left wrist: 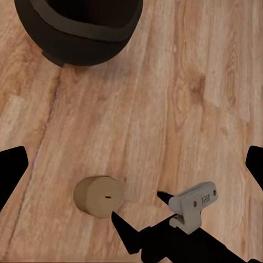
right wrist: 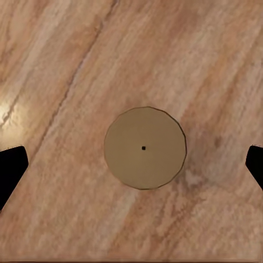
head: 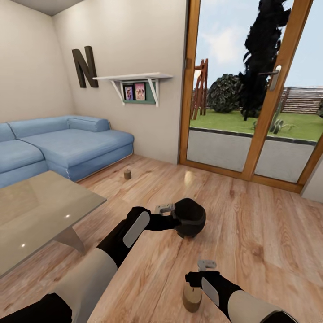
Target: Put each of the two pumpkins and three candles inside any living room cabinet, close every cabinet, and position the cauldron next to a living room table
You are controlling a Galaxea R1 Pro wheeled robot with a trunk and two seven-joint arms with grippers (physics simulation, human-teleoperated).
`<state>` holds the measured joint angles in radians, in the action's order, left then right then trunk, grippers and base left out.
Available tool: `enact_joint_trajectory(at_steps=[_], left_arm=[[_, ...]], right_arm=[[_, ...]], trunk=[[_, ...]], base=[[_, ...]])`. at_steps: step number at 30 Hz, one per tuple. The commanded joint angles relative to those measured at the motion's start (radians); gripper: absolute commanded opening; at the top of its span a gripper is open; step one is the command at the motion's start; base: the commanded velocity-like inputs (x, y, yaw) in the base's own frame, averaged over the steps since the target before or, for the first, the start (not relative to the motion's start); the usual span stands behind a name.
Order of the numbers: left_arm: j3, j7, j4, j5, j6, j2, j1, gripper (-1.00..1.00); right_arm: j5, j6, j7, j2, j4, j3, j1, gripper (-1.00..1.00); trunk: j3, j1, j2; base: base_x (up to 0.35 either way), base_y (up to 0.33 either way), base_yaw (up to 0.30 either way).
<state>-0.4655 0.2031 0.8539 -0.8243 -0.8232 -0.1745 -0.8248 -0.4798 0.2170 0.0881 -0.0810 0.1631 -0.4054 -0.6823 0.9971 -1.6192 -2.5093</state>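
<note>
The black cauldron [head: 192,218] stands on the wood floor, seen also as the cauldron [left wrist: 82,30] from the left wrist. My left gripper [head: 176,223] hangs beside its near side, pointing down at the floor, and the left gripper [left wrist: 131,170] is open and empty. A stubby candle [head: 192,299] stands on the floor straight below my right gripper [head: 195,279]. From above, the candle [right wrist: 145,148] shows its pale round top centred between the spread fingers of the right gripper [right wrist: 131,167], which is open and apart from it. The same candle [left wrist: 98,195] appears in the left wrist view. A second candle [head: 128,174] stands near the sofa.
The grey glossy coffee table [head: 40,211] is at the left, close to my left arm. A blue corner sofa [head: 67,146] lies behind it. A wood-framed glass door [head: 251,112] takes up the right wall. Open floor lies between the cauldron and the door.
</note>
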Motion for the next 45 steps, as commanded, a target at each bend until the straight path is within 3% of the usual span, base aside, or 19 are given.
enact_joint_trajectory(at_steps=[1, 45], left_arm=[[-0.001, 0.009, 0.001, -0.01, -0.002, 0.0, -0.001, 1.0], [-0.001, 0.009, 0.001, -0.012, -0.002, 0.0, 0.0, 1.0]], right_arm=[[-0.009, 0.005, 0.006, 0.0, 0.002, -0.009, 0.0, 1.0], [-0.007, 0.004, 0.004, 0.0, 0.002, -0.009, 0.0, 1.0]], trunk=[[0.005, 0.0, -0.001], [0.175, -0.02, -0.011]], base=[[0.0, 0.0, 0.0], [0.0, 0.0, 0.0]])
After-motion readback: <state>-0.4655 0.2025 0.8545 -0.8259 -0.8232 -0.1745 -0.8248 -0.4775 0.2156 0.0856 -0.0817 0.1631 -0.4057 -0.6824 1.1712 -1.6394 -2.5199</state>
